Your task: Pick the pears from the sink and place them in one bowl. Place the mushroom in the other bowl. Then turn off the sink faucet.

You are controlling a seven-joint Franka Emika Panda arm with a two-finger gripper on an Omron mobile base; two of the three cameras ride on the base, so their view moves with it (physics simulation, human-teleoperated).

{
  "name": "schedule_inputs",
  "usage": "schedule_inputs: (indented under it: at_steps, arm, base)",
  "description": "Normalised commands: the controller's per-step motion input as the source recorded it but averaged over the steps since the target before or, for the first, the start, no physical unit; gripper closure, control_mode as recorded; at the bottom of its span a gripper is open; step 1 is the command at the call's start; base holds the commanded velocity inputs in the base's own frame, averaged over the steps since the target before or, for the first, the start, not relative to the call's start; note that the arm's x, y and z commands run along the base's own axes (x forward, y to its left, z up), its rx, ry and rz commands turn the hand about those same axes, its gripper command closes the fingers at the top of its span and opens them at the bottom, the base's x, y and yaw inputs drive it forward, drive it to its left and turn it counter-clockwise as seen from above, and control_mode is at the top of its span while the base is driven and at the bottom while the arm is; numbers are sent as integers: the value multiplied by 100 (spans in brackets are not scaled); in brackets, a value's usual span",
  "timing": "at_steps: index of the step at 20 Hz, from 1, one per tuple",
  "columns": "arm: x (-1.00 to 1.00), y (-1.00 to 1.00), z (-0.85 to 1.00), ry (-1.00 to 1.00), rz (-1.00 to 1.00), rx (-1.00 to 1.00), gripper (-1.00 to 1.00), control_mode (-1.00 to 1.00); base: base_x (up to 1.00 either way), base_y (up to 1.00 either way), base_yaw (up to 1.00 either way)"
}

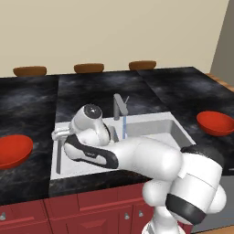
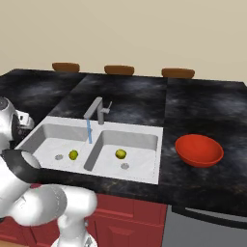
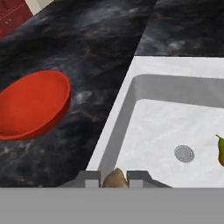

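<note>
In the hand view my gripper (image 3: 114,176) is shut on the small brown-tan mushroom (image 3: 115,180), held over the left rim of the white sink (image 3: 131,87). The left base view shows the gripper (image 1: 55,135) at the sink's (image 1: 155,118) left edge, between the basin and a red bowl (image 1: 13,151). That bowl (image 3: 33,103) lies on the dark counter just left of the hand. Two yellow-green pears (image 2: 73,155) (image 2: 120,154) lie one in each basin, and one pear (image 3: 221,151) shows beside a drain (image 3: 184,153). A second red bowl (image 2: 198,150) sits right of the sink. The faucet (image 2: 96,110) runs a thin blue stream (image 2: 89,130).
Dark marble counter (image 1: 27,105) surrounds the sink on all sides. Three brown stool tops (image 1: 89,67) stand behind the counter's far edge. Red cabinet fronts (image 1: 91,205) run below. My own arm (image 1: 137,157) covers much of the left basin in the left base view.
</note>
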Motion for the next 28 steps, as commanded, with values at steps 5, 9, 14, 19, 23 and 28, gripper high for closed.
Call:
schedule_inputs:
  at_steps: [5,9,14,19,23,28]
  arm:
    - [22,100,10,1,11,-11,100,-100]
    - [21,100,0,0,12,-9,100,-100]
    - [19,96,0,0,10,-8,100,-100]
    - [18,84,-1,0,5,-8,100,-100]
    - [3,77,25,1,0,-16,100,-100]
    - [0,66,62,8,0,-19,100,-100]
  base:
    - [0,0,0]
    - [0,0,0]
    - [0,0,0]
    - [0,0,0]
    - [0,0,0]
    - [0,0,0]
